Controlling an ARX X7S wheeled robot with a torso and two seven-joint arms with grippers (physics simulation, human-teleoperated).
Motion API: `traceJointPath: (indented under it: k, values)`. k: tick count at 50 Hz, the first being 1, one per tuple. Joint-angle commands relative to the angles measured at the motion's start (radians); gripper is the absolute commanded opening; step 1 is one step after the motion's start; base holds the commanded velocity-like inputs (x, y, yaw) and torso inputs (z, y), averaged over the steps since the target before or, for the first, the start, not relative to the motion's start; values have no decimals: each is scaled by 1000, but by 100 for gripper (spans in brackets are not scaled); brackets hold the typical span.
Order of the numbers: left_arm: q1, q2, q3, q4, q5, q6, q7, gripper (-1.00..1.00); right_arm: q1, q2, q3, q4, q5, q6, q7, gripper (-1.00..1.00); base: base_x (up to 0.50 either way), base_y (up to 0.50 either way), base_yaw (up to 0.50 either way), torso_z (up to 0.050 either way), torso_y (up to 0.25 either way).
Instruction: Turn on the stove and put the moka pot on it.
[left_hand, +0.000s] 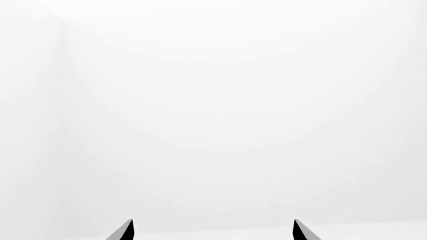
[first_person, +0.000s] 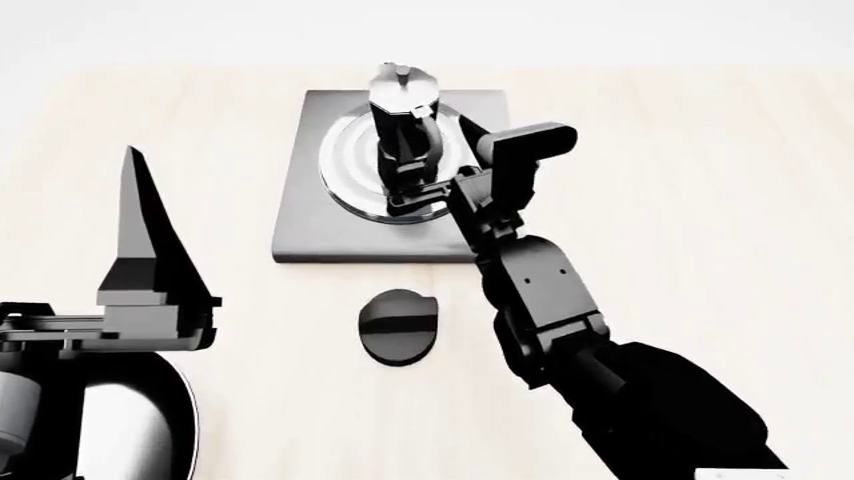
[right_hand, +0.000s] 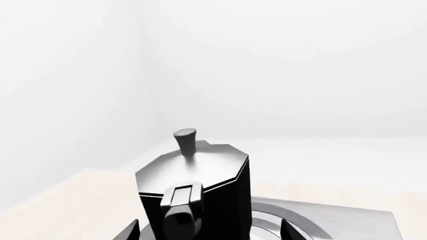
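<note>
Over on the left, the left hand (first_person: 134, 200) is parked well clear of the action, raised and pointing away — its wrist camera sees nothing but blank white wall past two dark fingertips (left_hand: 123, 231) set wide apart, so it's open and holding nothing. Probably just kept out of the way. Near it at the bottom-left corner there's the rim of a frying pan (first_person: 180, 420), not involved in this job.

Moving toward the middle, the round black knob (first_person: 398, 326) sits on the table (first_person: 694, 200) just near of the stove (first_person: 300, 220). Can't tell from its look whether it's been turned.

The moka pot (first_person: 403, 140) stands upright on the stove's ring burner, about centred, which is where the task wants it.

On the right, the right hand (first_person: 430, 205) reaches in from the near-right toward the pot's base. Its wrist view shows the pot's handle (right_hand: 181, 207) facing the camera, with fingertips at either side of the body — but whether they're pressing on it or have just let go, can't tell. Looks like the placing step is at or near its end.
</note>
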Motion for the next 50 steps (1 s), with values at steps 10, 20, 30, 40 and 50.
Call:
traceJointPath:
  k: [10, 20, 30, 40, 50]
  values:
    - [-10, 7, -11, -2, -13, -12, 10, 100, 35, 0, 5, -30, 20, -76, -49, 100, 0, 0, 0, 0, 0]
    - [-57, 7, -34, 24, -54, -63, 23, 100, 106, 110, -17, -279, -35, -154, 81, 100, 0, 0, 0, 0, 0]
    - [-216, 11, -101, 36, -165, -204, 85, 100, 301, 317, -61, -658, -248, -149, 549, 100, 0, 0, 0, 0, 0]
    - [-377, 56, -146, -9, -235, -307, 222, 100, 527, 526, -72, -978, -422, 0, 946, 100, 0, 0, 0, 0, 0]
    - [-478, 88, -169, -3, -283, -386, 274, 100, 696, 712, -65, -1230, -453, 145, 1092, 100, 0, 0, 0, 0, 0]
